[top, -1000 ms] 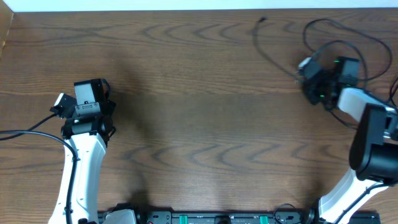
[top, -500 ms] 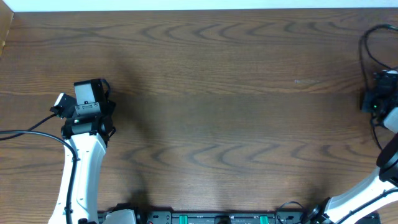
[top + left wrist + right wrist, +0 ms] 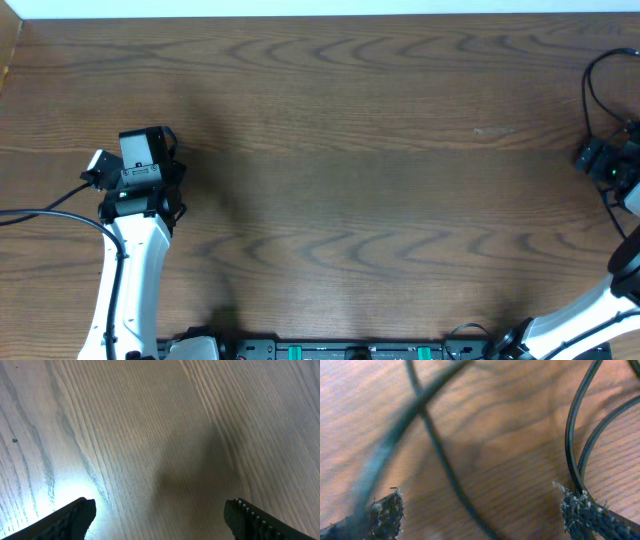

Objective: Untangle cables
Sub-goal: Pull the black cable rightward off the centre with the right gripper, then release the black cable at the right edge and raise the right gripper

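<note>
The cables show as thin black strands. In the overhead view one loop [image 3: 588, 80] curls at the table's far right edge. In the right wrist view, one strand [image 3: 437, 457] runs down between the fingers, a blurred strand [image 3: 395, 435] crosses it, and two more [image 3: 577, 435] lie by the right fingertip. My right gripper [image 3: 482, 510] stands open over them, holding nothing; from overhead the right gripper [image 3: 598, 160] sits at the far right edge. My left gripper [image 3: 160, 517] is open above bare wood, far from the cables; from overhead the left gripper [image 3: 147, 150] is at the table's left.
The wooden table [image 3: 340, 180] spreads between the two arms. A thick black arm wire [image 3: 50, 212] runs in from the left edge to the left arm. The table's back edge [image 3: 320, 16] meets a white strip.
My right arm swept from the back right to the far right edge, dragging the cables along, then its jaws opened and let them go. The left arm has not moved.
</note>
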Robot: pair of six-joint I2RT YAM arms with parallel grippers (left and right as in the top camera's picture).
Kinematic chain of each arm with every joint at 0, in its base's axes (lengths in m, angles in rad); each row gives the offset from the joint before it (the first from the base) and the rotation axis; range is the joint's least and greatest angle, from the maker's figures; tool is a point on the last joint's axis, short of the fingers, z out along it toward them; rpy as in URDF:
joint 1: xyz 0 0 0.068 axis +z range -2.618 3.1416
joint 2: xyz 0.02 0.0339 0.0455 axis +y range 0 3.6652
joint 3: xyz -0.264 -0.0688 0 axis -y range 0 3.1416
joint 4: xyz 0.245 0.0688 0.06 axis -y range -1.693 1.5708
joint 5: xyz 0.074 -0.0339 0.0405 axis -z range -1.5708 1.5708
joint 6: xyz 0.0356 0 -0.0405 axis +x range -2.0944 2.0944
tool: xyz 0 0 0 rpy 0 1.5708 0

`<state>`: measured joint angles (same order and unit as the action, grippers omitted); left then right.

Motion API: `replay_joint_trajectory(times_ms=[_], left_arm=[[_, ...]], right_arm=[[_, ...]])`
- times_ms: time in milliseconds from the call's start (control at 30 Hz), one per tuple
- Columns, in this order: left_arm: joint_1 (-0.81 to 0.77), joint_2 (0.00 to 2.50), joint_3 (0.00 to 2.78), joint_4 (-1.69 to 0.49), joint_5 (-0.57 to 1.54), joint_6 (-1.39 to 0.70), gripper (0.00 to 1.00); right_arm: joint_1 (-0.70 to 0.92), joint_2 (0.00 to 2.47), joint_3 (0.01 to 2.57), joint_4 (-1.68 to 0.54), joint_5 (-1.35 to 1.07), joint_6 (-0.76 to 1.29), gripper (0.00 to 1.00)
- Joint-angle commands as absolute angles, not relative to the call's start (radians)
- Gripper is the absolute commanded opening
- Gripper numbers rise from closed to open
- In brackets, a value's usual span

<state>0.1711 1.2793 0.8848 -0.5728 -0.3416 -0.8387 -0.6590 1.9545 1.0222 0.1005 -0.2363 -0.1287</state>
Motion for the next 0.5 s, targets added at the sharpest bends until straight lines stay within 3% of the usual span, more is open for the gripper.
replay_joint_trajectory(times_ms=[0, 333, 467], left_arm=[[0.175, 1.274, 0.884, -0.575, -0.348, -0.844, 0.87], [0.175, 1.274, 0.884, -0.575, -0.348, -0.844, 0.87], [0.175, 1.274, 0.884, -0.575, -0.348, -0.844, 0.87]], right_arm=[[-0.602, 1.760, 1.020, 0.072, -0.261, -0.101, 0.99], [-0.292, 1.432, 1.020, -0.096, -0.261, -0.079, 0.99], [-0.138, 1.439, 1.020, -0.216, -0.262, 0.107, 0.99]])
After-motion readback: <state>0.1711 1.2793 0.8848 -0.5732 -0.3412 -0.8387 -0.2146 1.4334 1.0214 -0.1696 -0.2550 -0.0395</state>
